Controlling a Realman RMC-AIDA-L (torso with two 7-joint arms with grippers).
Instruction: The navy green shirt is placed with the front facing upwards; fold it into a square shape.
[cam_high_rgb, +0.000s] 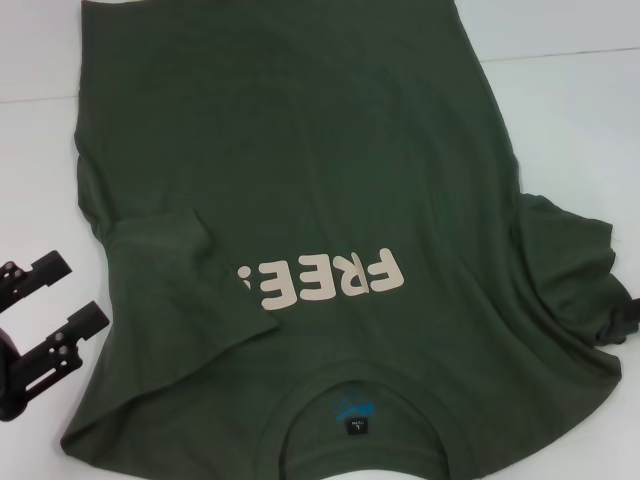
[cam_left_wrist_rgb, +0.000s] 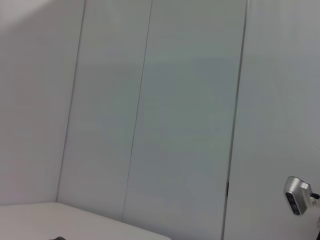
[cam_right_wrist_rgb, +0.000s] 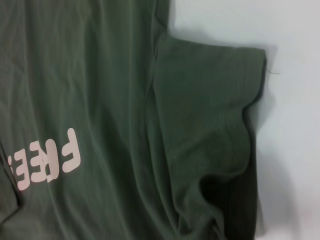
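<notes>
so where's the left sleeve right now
In the head view the left sleeve is folded in over the shirt, covering the end of the lettering, just right of the left gripper.

My left gripper (cam_high_rgb: 50, 305) is matte black throughout. It has two flat, bar-shaped fingers (cam_high_rgb: 75, 325) with squared tips, each built from stacked plates. Small silver screw heads and pivot pins dot the finger links. The links join a bulkier, rounded black base (cam_high_rgb: 12, 375) at the frame edge. No markings or cables are visible on it.
</notes>
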